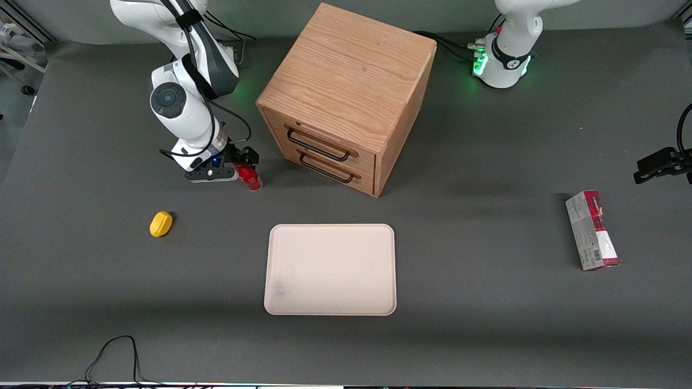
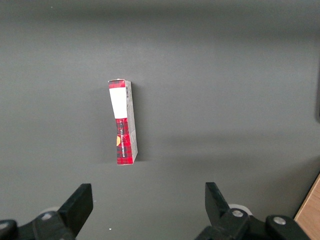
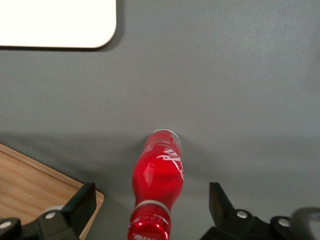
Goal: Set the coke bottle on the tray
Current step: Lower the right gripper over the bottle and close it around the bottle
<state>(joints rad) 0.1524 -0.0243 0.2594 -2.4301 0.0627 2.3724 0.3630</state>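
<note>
One tray (image 1: pixel 330 269) lies flat near the table's (image 1: pixel 486 335) front edge, bare grey mat open all round it. Farther back, toward the working arm's end, one coke bottle (image 1: pixel 250 178) stands upright on the mat, well apart from the tray. The gripper (image 1: pixel 233 170) straddles it, fingers (image 3: pixel 80 205) spread wide, not touching. One wooden cabinet (image 1: pixel 346 97) stands beside them.
</note>
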